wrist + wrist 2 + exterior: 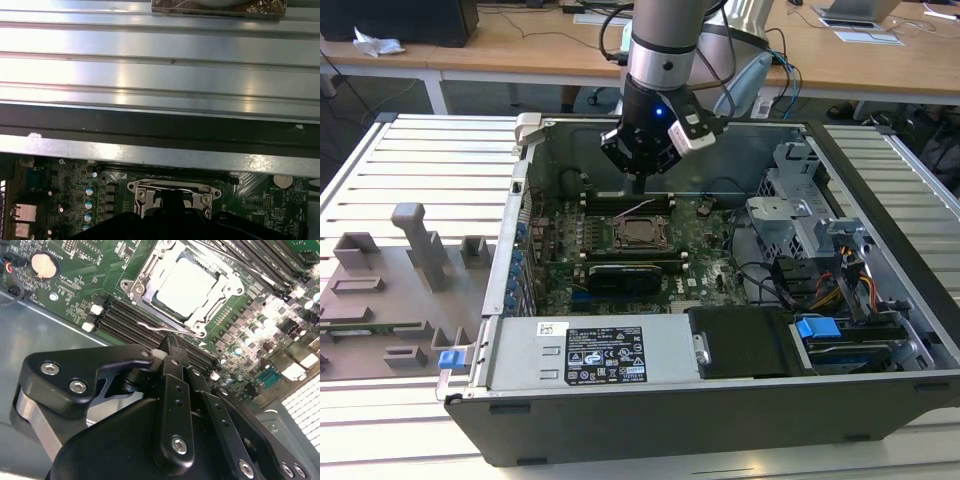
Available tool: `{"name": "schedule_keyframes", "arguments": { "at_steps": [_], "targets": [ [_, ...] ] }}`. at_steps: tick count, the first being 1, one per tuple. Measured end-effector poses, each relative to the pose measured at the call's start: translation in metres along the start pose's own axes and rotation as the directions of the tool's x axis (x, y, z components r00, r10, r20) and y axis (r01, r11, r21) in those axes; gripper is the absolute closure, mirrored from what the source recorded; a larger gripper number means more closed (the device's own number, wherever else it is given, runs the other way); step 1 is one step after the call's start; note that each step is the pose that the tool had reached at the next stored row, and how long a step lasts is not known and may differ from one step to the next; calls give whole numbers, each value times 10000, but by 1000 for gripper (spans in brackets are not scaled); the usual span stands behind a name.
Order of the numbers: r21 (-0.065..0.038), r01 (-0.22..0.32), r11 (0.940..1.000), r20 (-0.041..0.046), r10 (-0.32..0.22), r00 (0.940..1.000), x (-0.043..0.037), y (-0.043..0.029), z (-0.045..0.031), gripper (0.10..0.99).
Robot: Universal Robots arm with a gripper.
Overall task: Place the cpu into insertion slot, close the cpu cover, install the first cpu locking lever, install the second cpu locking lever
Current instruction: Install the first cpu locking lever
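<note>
The cpu [186, 286] is showing a smooth, pale, matt metal top, and the cpu cover [226, 289] framing it is gleaming as bare bright steel. The gripper [170, 351] is appearing as matt black metal studded with shiny screw heads. The motherboard [90, 277] is looking like glossy green laminate, with matt black plastic memory slots [132, 322] across it. The table top [160, 65] is shining as ribbed, brushed metal, while the desks [520, 50] along the scene's far edge are looking like smooth pale wood
</note>
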State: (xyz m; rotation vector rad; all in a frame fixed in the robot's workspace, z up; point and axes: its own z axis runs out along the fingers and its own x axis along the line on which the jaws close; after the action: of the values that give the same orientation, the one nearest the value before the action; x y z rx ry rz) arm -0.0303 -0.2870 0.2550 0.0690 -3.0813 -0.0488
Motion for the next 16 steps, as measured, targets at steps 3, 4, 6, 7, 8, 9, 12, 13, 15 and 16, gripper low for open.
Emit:
{"name": "schedule_keyframes", "arguments": {
  "at_steps": [3, 4, 6, 7, 8, 9, 12, 13, 15, 16],
  "targets": [
    [-23, -386, 9993, 13, 386, 9993, -1, 0, 15, 980],
    [-34, -592, 9982, 18, 592, 9982, -1, -1, 21, 980],
    [-43, -763, 9971, 21, 763, 9971, -1, -1, 26, 980],
    [-43, -766, 9971, 22, 766, 9971, -1, -1, 26, 980],
    [-45, -767, 9970, 23, 767, 9970, -2, -1, 26, 980],
    [-46, -768, 9970, 24, 768, 9970, -2, -1, 27, 980],
    [-45, -768, 9970, 23, 768, 9970, -2, -1, 28, 980],
    [-48, -768, 9970, 24, 768, 9970, -2, -1, 30, 980],
    [-47, -767, 9970, 24, 767, 9970, -2, -1, 39, 980],
    [-46, -769, 9970, 24, 769, 9970, 0, -1, 43, 980]
  ]
}}
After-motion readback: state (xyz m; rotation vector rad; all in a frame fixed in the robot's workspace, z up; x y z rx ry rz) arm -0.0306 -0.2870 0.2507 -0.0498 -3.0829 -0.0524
